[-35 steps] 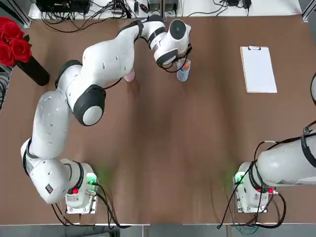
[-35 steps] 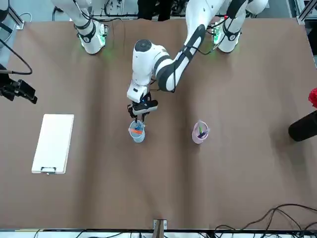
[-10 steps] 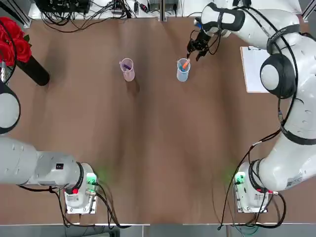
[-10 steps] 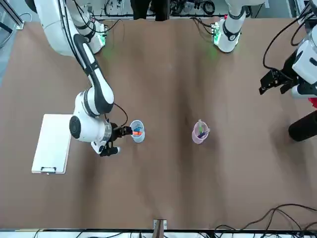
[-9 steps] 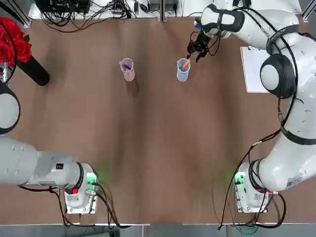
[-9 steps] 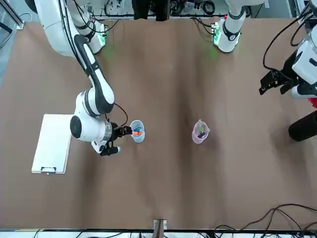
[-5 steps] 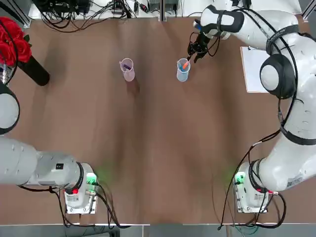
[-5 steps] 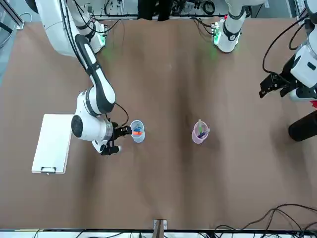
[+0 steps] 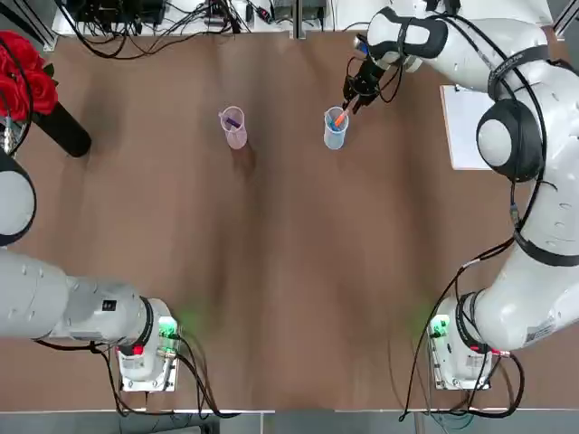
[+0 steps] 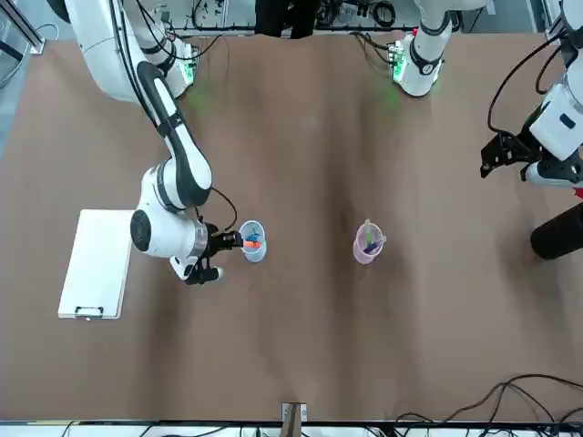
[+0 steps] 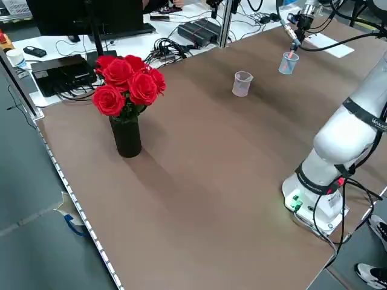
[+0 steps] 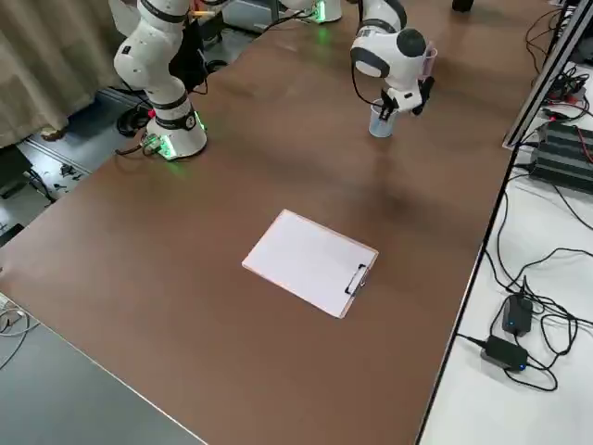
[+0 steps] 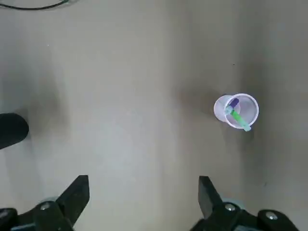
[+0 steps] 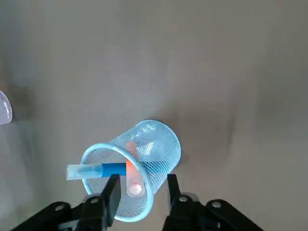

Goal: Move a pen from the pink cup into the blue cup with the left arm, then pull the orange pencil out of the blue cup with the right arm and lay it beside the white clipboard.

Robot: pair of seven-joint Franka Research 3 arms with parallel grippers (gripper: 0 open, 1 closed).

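Orange pencil [image 9: 339,117] leans in blue cup [image 9: 334,134], top toward right gripper [image 9: 354,96].

Blue mesh cup [image 14: 132,168] on brown table [image 14: 216,72], holding blue pen [image 14: 96,170] and orange pencil [image 14: 131,179], right gripper [image 14: 141,190] fingers flanking, not yet pinching, the pencil's top.

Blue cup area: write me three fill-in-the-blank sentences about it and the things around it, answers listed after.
1. The orange pencil stands in the ______ cup.
2. The right gripper has its fingers on either side of the ______.
3. The pink cup holds a purple pen and a ______ one.

Missing words: blue; orange pencil; green
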